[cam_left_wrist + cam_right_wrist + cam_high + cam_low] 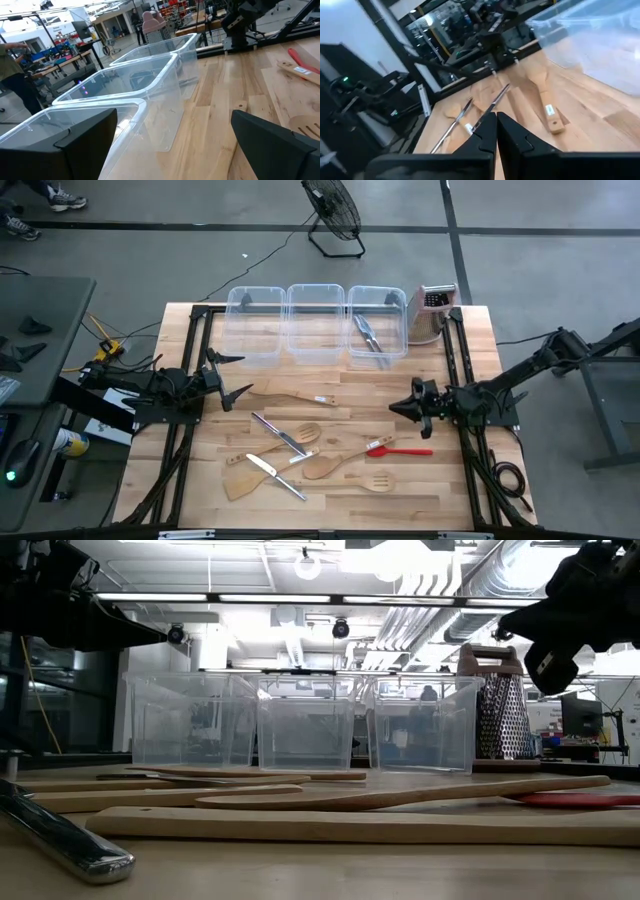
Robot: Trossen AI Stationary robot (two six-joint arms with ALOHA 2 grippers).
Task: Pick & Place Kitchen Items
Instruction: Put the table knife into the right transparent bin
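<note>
Several kitchen items lie flat on the wooden table [470,340]: a wooden spatula [290,395], silver knives [280,436], wooden spoons [330,465], a slotted wooden spatula [375,480] and a red spatula [400,448]. Silver tongs [368,335] lie in the right clear tub [378,327]. My left gripper [233,376] stands open at the table's left side, above the board, with nothing between its fingers [75,145]. My right gripper [398,408] is shut and holds nothing; it hangs above the table at the right, just beyond the red spatula, pointing left [496,125].
Three clear tubs [315,325] stand in a row at the far edge, with an upright metal box grater [432,310] to their right. Black frame rails [195,360] run along both sides of the table. A fan [333,215] stands on the floor beyond.
</note>
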